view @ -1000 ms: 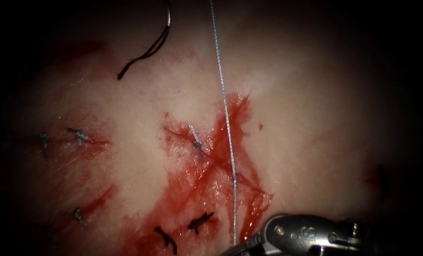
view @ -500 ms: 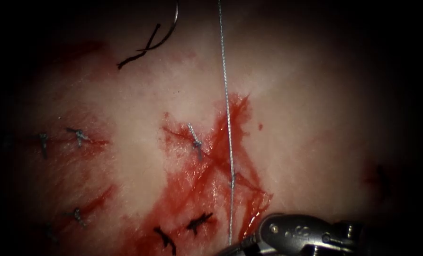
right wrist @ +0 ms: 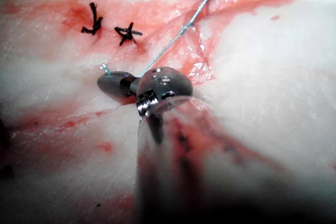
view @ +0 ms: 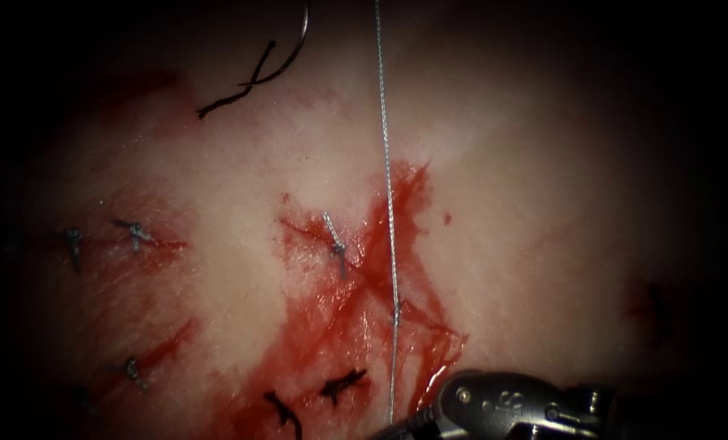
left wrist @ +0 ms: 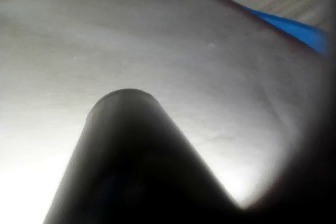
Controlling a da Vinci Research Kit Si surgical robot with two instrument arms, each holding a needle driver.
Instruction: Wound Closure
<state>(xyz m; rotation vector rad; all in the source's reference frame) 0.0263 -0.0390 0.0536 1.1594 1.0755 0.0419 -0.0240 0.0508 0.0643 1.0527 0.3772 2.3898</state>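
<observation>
Old knots, tissue's left edge: You have three small tied stitches [view: 138,234] sitting on the left part of the tissue [view: 543,204], two side by side higher up and one nearer the front edge.
Needle: You see its thin curved wire [view: 302,33] at the tissue's far edge, left of the thread, over the surface; you cannot tell from here whether any part of it is in the tissue. You cannot tell whether the left tool holds it.
Dark strand: A black tail [view: 237,90] trails from the needle's end down and leftward across the pale surface.
Black stitch ends: Two dark knots [view: 343,383] sit in the red fluid [view: 323,326] near the tissue's front edge, left of the thread; the right wrist view shows them as well [right wrist: 126,32].
Central knot: One pale tied stitch [view: 337,242] lies on the cut [view: 380,269], just left of the thread.
Thread: A taut pale line [view: 388,204] runs from the far edge straight down over the cut to your right tool.
Right tool: It [view: 408,424] comes in at the front edge, its jaws closed together on the thread, whose short end pokes out past the tip [right wrist: 113,83].
Left tool: You see just its dark shaft [left wrist: 136,171] over pale tissue; its tip is hidden, so you cannot tell what it holds.
</observation>
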